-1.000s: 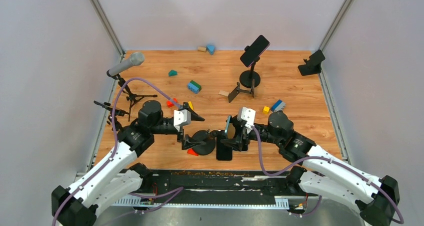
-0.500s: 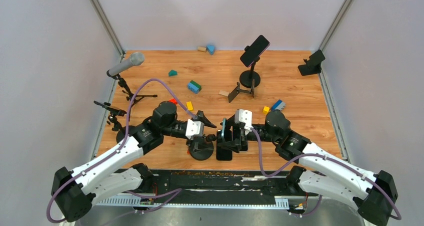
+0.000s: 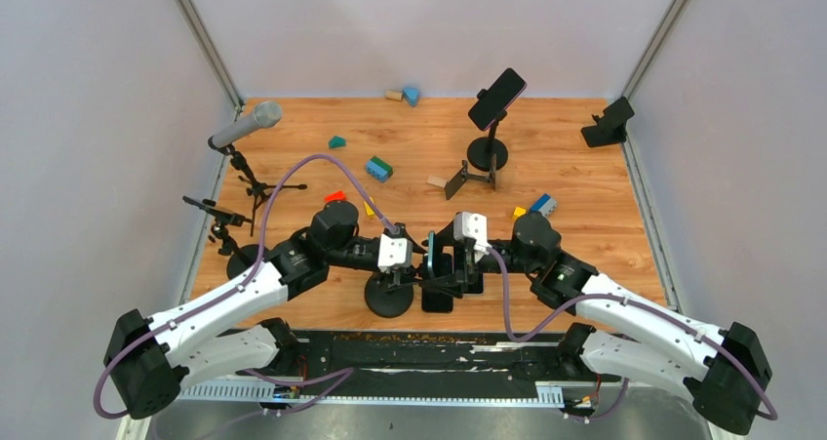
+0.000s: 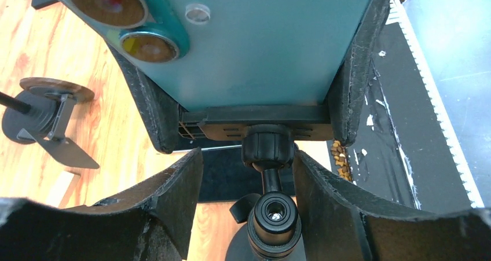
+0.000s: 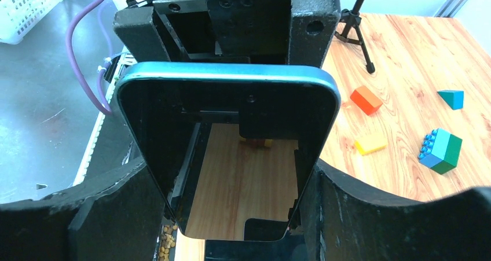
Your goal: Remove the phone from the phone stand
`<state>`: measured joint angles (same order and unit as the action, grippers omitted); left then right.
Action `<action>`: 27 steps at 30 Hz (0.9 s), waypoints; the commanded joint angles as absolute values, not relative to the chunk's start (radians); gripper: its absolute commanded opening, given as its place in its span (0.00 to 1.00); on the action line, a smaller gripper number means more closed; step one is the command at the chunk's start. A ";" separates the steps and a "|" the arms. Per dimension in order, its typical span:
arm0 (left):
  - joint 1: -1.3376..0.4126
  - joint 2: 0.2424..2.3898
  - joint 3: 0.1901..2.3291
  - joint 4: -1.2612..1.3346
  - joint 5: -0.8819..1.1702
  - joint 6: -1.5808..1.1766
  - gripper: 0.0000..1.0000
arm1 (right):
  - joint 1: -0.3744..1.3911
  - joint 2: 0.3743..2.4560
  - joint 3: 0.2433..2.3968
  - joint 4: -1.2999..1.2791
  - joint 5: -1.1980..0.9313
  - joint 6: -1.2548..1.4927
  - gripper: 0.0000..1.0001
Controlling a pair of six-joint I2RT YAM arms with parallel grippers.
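My right gripper clamps teal phone, seated in black cradle; left gripper, jaws parted, straddles black stand neck; coloured blocks well apart.

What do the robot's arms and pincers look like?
The left arm and right arm have white shells, then round black joints. A purple cable loops along each. The left pincer and right pincer have chunky black fingers, with a white box behind each.
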<state>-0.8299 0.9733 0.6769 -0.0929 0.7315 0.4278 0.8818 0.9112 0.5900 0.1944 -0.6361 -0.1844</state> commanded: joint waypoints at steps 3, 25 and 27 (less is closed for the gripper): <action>-0.833 0.977 0.696 -0.021 0.702 0.429 0.64 | 0.890 0.943 0.581 0.242 -0.743 -0.126 0.00; -0.833 1.012 0.702 0.040 0.707 0.368 0.00 | 0.890 0.962 0.587 0.241 -0.671 -0.112 0.00; -0.833 1.006 0.691 0.053 0.703 0.349 0.00 | 0.889 0.960 0.592 0.231 -0.656 -0.109 0.00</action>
<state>-0.8322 0.9947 0.6743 -0.0696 0.7231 0.3534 0.8669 0.9627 0.5892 0.2634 -0.6315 -0.1341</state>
